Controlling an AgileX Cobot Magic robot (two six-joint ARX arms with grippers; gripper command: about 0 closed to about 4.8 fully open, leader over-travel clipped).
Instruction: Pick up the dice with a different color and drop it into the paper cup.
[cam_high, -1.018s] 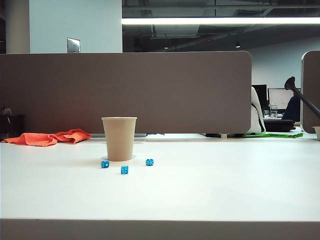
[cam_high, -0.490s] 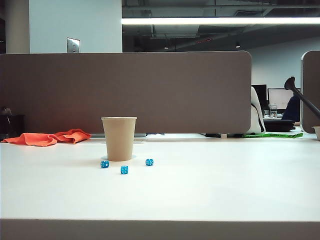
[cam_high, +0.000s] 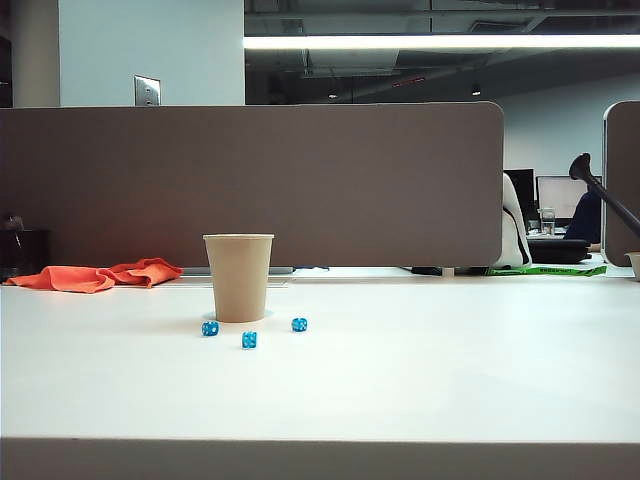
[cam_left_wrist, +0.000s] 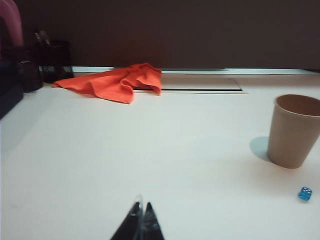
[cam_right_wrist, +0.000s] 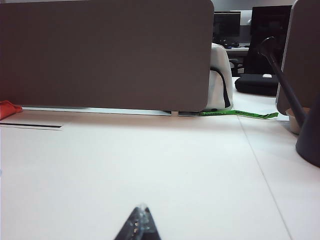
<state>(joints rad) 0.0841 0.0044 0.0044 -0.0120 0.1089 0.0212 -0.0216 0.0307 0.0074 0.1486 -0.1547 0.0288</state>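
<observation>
One smooth brown paper cup (cam_high: 238, 277) stands upright on the flat white table (cam_high: 420, 370). It is round and gets thinner near the bottom. Three tiny see-through blue dice (cam_high: 249, 340) sit close in front of it. The purple one cannot be seen anywhere. A soft, crumpled orange cloth (cam_high: 95, 275) lies far back. The left gripper (cam_left_wrist: 141, 220) is pinched tight and empty, high over bare table. The right gripper (cam_right_wrist: 140, 225) is pinched tight and empty too.
</observation>
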